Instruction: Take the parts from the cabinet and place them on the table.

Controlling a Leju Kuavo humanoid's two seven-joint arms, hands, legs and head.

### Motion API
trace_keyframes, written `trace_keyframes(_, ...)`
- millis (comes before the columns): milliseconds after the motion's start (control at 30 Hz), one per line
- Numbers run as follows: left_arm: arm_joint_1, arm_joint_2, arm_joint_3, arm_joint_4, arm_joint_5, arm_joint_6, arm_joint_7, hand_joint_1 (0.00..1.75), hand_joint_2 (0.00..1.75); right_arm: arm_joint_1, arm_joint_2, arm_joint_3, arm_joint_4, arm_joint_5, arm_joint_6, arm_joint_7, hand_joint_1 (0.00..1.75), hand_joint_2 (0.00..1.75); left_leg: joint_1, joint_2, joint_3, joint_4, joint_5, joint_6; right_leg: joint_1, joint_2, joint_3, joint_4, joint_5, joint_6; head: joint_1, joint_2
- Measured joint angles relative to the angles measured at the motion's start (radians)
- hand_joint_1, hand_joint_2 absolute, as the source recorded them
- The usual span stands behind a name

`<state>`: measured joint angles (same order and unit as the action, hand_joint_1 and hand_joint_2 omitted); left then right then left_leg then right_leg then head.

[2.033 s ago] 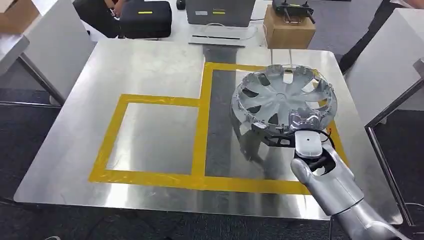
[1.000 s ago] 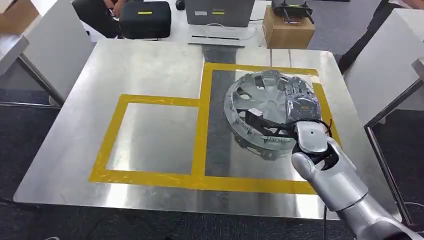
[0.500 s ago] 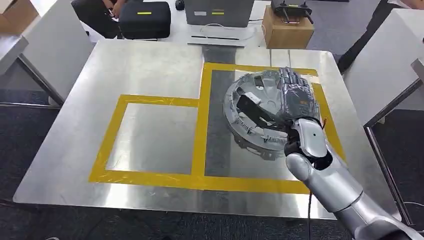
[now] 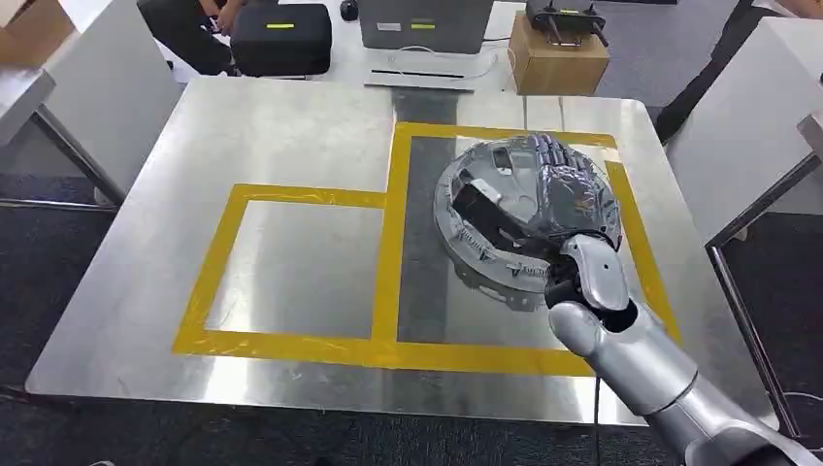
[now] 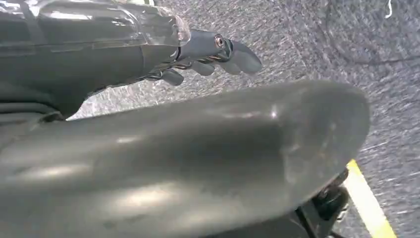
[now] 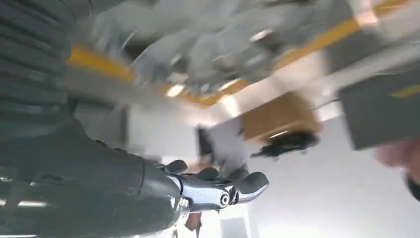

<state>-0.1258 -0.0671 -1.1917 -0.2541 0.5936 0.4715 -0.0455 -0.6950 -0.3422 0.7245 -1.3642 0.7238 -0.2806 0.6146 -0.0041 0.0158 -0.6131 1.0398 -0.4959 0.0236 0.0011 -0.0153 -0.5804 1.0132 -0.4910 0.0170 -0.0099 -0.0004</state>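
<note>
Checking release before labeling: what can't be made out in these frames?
- Head view: right hand lies over the wheel cover; whether the fingers grip its rim is hidden.
- Right wrist view: wheel cover motion-blurred.
- Left wrist view: a dark rounded body part hides the floor below the left hand.

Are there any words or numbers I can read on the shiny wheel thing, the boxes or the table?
None can be read.
Black case: a small yellow-green strip, too small to tell if it holds letters.
Grey box: the same kind of strip, unreadable.
Wheel cover, cardboard box, table: no lettering shows.
</note>
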Motion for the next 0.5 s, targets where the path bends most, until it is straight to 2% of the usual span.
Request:
trace_keyframes(33,0.002,0.000,0.000,0.000,0.026,0.009,-0.033,0.00,0.00,0.008,0.004,0.006,-0.018,-0.206,-0.182,-0.134,0.00,1.75,0.000,0.000,0.000,0.000,0.000,0.000,0.000,0.000,0.000,0.000,0.000,0.000,0.000,0.000)
trace_keyframes(67,0.004,0.000,0.002,0.000,0.054,0.016,-0.072,0.00,0.00,0.021,0.008,0.008,-0.041,-0.395,-0.315,-0.286,0.00,1.75,0.000,0.000,0.001,0.000,0.000,-0.001,0.000,0.000,0.000,0.000,0.000,0.000,0.000,0.000)
trace_keyframes(100,0.008,0.000,0.005,0.000,0.086,0.024,-0.117,0.00,0.00,0.047,0.014,0.010,-0.068,-0.535,-0.398,-0.432,0.00,1.75,0.000,-0.002,0.002,0.000,-0.001,-0.002,0.000,0.000,0.002,0.000,-0.001,0.000,0.000,0.000)
trace_keyframes(133,0.012,0.000,0.011,0.000,0.124,0.031,-0.171,0.00,0.00,0.089,0.024,0.009,-0.116,-0.679,-0.431,-0.628,0.00,1.75,0.001,-0.003,0.004,0.000,-0.003,-0.001,0.000,0.000,0.004,-0.001,-0.003,0.001,0.000,0.000)
trace_keyframes(167,0.017,0.000,0.024,0.000,0.171,0.037,-0.227,0.00,0.00,0.143,0.027,0.012,-0.164,-0.769,-0.424,-0.791,0.00,1.75,0.002,-0.006,0.007,0.000,-0.005,-0.002,0.001,-0.001,0.008,-0.001,-0.005,0.000,0.000,0.000)
trace_keyframes(233,0.024,0.001,0.051,0.000,0.254,0.039,-0.310,0.00,0.00,0.251,0.038,0.018,-0.287,-0.810,-0.418,-1.049,0.00,1.75,0.002,-0.013,0.010,0.000,-0.007,-0.004,0.001,-0.003,0.012,-0.001,-0.009,0.000,0.002,0.000)
trace_keyframes(300,0.030,0.005,0.082,0.000,0.321,0.034,-0.360,0.00,0.00,0.351,0.049,0.024,-0.403,-0.771,-0.416,-1.197,0.00,1.75,0.002,-0.018,0.013,0.000,-0.011,-0.004,0.001,-0.006,0.016,-0.002,-0.013,0.003,0.002,0.000)
trace_keyframes(367,0.037,0.008,0.119,0.001,0.353,0.033,-0.366,0.00,0.00,0.437,0.056,0.036,-0.514,-0.743,-0.414,-1.273,0.00,1.75,0.001,-0.019,0.016,0.000,-0.014,-0.004,0.000,-0.007,0.019,-0.002,-0.015,0.003,0.002,0.000)
trace_keyframes(500,0.039,0.016,0.151,0.002,0.349,0.029,-0.284,0.00,0.00,0.471,0.067,0.088,-0.670,-0.742,-0.382,-1.311,0.00,1.75,-0.002,-0.014,0.020,0.000,-0.017,-0.002,-0.002,-0.005,0.021,-0.003,-0.016,0.003,0.002,0.000)
